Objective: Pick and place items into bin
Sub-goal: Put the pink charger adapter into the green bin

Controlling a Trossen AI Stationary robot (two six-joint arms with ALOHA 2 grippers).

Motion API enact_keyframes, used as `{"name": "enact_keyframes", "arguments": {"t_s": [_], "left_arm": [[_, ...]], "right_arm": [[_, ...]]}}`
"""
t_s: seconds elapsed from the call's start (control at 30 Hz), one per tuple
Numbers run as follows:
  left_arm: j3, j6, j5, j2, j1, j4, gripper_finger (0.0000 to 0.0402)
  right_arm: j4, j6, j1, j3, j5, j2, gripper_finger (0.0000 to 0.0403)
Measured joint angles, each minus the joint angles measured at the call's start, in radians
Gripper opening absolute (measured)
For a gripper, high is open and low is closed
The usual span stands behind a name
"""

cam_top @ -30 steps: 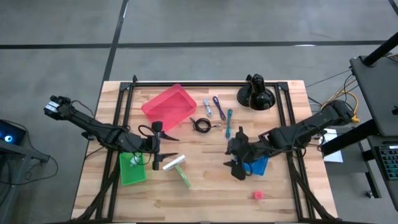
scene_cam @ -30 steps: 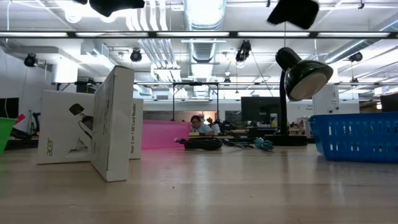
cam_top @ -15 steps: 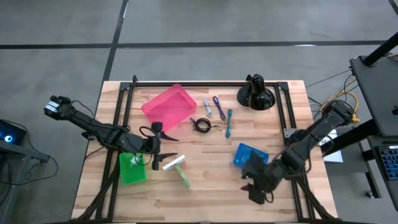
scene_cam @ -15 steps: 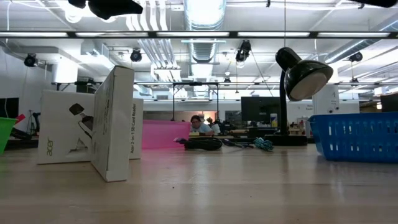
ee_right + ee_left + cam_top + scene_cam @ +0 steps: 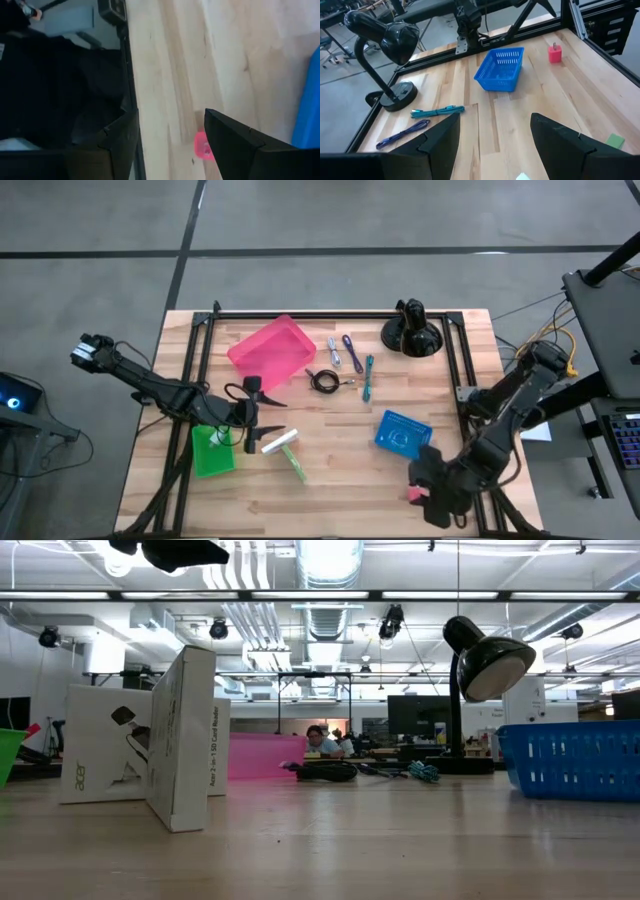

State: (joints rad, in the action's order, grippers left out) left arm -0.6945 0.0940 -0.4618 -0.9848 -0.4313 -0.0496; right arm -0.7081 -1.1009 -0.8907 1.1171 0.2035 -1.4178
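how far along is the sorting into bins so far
Done: nothing is visibly in the blue bin or the pink bin. In hand: the open right gripper is over the red block, holding nothing. Left: the black coiled cable, bundled cables and two white-and-green boxes are on the table; the left gripper waits open.

A black coiled cable (image 5: 323,381) lies flat mid-worktop, with thin purple (image 5: 352,351), pale blue (image 5: 334,352) and teal (image 5: 368,377) bundled cables just beside it. Two white-and-green boxes stand nearer the front — a small red block (image 5: 413,494) sits apart, near the blue mesh bin (image 5: 403,432).

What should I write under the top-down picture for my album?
Right hand hangs open over the small red block near the blue bin; left hand waits open.
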Motion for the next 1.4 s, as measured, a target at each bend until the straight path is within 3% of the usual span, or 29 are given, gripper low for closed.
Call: {"name": "enact_keyframes", "arguments": {"t_s": [0.23, 0.5, 0.7, 1.4], "left_arm": [[0.015, 0.0, 0.0, 0.0, 0.0, -0.008, 0.0226], [0.034, -0.006, -0.047, 0.0, 0.0, -0.008, 0.0226], [0.034, -0.008, -0.048, 0.0, 0.0, -0.003, 0.0226], [0.034, -0.008, -0.048, 0.0, 0.0, -0.004, 0.0226]], "right_arm": [[-0.072, -0.001, -0.006, -0.006, -0.019, -0.06, 0.0211], [-0.33, -0.048, -0.006, 0.185, -0.082, -0.249, 0.0211], [-0.333, -0.044, -0.028, 0.287, -0.075, -0.335, 0.0212], [-0.362, -0.134, -0.049, 0.181, -0.095, -0.386, 0.0217]]}}
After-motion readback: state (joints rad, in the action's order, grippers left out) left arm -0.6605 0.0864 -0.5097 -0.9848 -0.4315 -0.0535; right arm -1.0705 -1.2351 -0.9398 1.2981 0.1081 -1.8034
